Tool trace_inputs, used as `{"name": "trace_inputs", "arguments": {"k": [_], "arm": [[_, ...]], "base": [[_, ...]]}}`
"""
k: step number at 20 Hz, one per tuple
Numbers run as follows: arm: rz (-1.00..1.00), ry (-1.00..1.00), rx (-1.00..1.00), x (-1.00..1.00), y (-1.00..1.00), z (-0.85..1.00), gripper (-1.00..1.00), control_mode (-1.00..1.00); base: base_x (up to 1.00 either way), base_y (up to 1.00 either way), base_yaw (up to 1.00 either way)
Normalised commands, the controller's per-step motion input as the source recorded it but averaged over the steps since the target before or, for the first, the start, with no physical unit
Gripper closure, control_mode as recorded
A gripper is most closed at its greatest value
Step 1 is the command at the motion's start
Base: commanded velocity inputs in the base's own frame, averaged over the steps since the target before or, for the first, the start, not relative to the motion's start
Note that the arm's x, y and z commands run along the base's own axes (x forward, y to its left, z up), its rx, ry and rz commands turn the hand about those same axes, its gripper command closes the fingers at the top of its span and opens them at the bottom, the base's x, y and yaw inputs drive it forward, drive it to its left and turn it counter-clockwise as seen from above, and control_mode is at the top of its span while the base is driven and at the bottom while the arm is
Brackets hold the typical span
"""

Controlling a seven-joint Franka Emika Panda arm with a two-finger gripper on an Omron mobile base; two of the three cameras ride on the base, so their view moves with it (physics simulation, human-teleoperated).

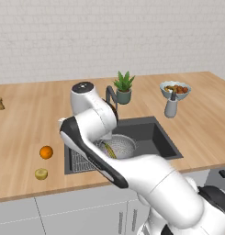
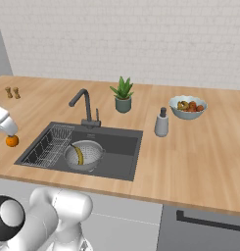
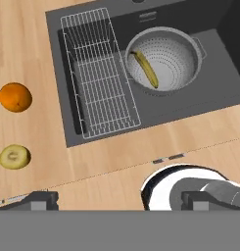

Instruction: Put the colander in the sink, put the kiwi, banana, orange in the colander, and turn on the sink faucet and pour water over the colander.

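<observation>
The silver colander (image 3: 170,44) sits in the dark grey sink (image 3: 190,105), right of the wire rack (image 3: 99,73). Inside it lies the yellow banana (image 3: 146,68). On the wooden counter left of the sink rest the orange (image 3: 15,97) and, nearer the front edge, the yellow-green kiwi (image 3: 14,157). My gripper (image 3: 121,201) hovers high over the counter's front edge, open, its fingers wide apart with nothing between them. The colander (image 2: 92,147), banana (image 2: 79,153), orange (image 1: 46,152) and kiwi (image 1: 41,174) also appear from the base. The dark faucet (image 2: 82,105) stands behind the sink. Water is out of view.
Behind the sink stands a potted plant (image 2: 123,95). To its right are a soap dispenser (image 2: 161,123) and a bowl of fruit (image 2: 188,106). Two small shakers (image 2: 12,92) stand far left on the counter. My own arm hides part of the sink in the left base view.
</observation>
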Motion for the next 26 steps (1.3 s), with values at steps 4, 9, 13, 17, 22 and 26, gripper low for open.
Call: {"name": "trace_inputs", "arguments": {"k": [4, 9, 13, 17, 22, 26], "arm": [[0.13, 0.00, 0.00, 0.58, 0.43, -0.47, -1.00, -1.00], [0.14, 0.06, 0.00, 0.48, 0.44, -0.30, -1.00, -1.00], [0.09, 0.10, 0.00, 0.37, 0.41, -0.14, -1.00, -1.00], [0.07, 0.08, 0.00, 0.39, 0.38, -0.30, -1.00, -1.00], [0.08, 0.02, 0.00, 0.32, 0.40, -0.40, -1.00, -1.00], [0.06, 0.00, 0.00, 0.34, 0.38, -0.34, -1.00, -1.00]], "base": [[0.00, 0.00, 0.00], [0.00, 0.00, 0.00], [0.00, 0.00, 0.00], [0.00, 0.00, 0.00], [0.00, 0.00, 0.00], [0.00, 0.00, 0.00]]}}
